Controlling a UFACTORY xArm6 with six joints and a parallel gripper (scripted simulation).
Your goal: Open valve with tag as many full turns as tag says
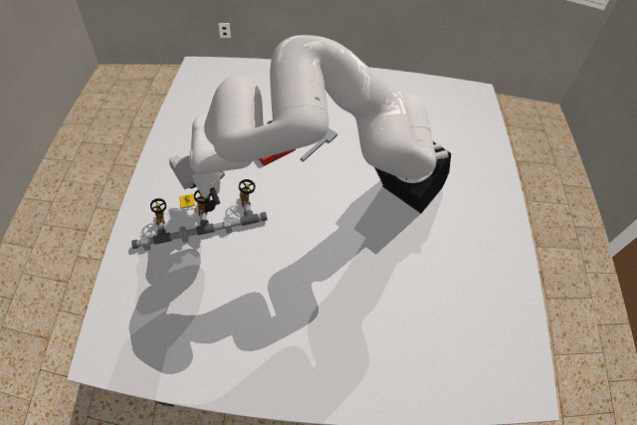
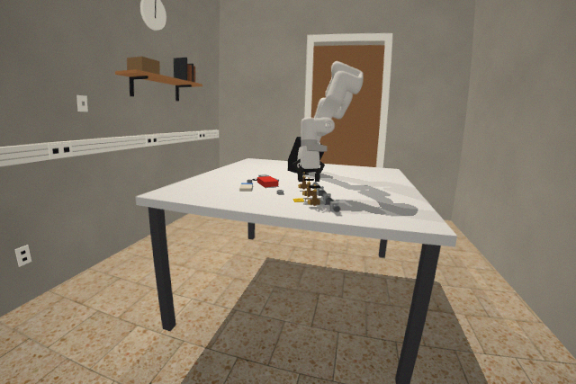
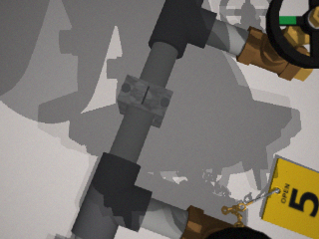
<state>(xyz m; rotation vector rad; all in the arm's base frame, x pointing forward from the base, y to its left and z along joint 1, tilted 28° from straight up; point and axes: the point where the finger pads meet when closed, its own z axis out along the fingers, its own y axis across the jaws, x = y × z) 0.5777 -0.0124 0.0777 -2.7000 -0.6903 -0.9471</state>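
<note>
Three brass valves with black handwheels stand on a grey pipe (image 1: 200, 229) near the table's left side. The left valve (image 1: 155, 200) and right valve (image 1: 251, 182) stand free. The middle valve (image 1: 201, 202) has a yellow tag (image 1: 186, 200) chained to it; in the wrist view the tag (image 3: 294, 199) reads "OPEN 5". My gripper (image 1: 206, 198) is open around the middle handwheel, fingers at its sides. In the wrist view the pipe (image 3: 145, 119) runs diagonally, another handwheel (image 3: 296, 30) with a green mark is at the top right, and the middle handwheel's rim (image 3: 234, 234) is at the bottom edge.
A red box (image 1: 275, 156) and a grey bar (image 1: 318, 144) lie behind the arm. In the exterior view the red box (image 2: 267, 181), a small white-and-blue block (image 2: 246, 186) and a small grey piece (image 2: 280, 192) lie left of the valves.
</note>
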